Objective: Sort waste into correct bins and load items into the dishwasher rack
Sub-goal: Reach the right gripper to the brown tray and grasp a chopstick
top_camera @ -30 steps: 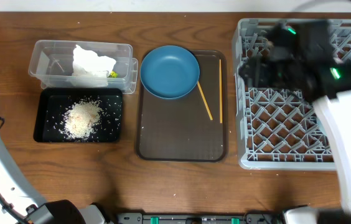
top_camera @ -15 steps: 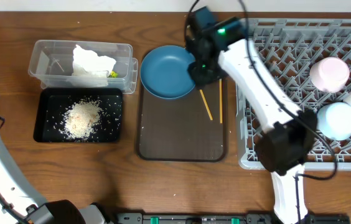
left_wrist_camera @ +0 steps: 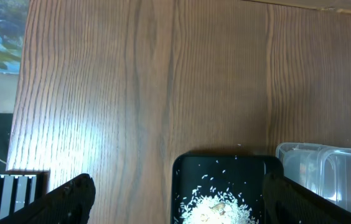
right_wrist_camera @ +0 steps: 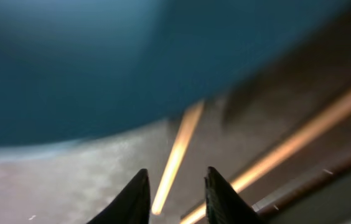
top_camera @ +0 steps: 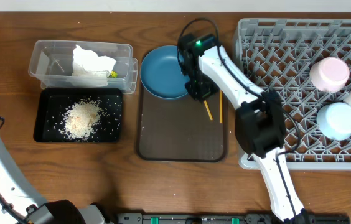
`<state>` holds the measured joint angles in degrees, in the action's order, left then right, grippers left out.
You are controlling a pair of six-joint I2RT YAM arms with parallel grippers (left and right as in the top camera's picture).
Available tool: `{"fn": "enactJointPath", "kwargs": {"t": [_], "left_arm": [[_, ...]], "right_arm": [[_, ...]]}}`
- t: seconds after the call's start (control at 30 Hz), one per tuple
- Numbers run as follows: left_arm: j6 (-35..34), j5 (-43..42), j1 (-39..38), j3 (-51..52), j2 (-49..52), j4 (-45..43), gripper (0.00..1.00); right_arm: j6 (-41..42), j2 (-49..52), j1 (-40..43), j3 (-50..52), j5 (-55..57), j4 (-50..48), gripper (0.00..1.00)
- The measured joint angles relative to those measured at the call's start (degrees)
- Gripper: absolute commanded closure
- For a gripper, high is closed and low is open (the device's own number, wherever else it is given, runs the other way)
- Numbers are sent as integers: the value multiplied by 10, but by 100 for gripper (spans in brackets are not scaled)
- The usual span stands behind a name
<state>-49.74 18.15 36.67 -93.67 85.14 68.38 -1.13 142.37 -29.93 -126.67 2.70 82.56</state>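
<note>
Right arm: reaches from lower right to top centre, right gripper (right_wrist_camera: 175, 194) pointed down over the brown tray (top_camera: 175, 134) at the plate's (top_camera: 163, 71) right rim. Chopsticks (top_camera: 220, 102): two thin pale sticks on the tray's upper right. Claw: narrowly parted, one chopstick in line with the gap; contact unclear, view blurred. Left gripper (left_wrist_camera: 177, 186): spread wide.
</note>
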Motion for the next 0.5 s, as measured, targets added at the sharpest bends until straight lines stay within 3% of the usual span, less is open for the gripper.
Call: {"fn": "enactJointPath", "kwargs": {"t": [0.5], "left_arm": [[0, 0, 0, 0, 0, 0, 11]], "right_arm": [[-10, 20, 0, 6, 4, 2, 72]]}}
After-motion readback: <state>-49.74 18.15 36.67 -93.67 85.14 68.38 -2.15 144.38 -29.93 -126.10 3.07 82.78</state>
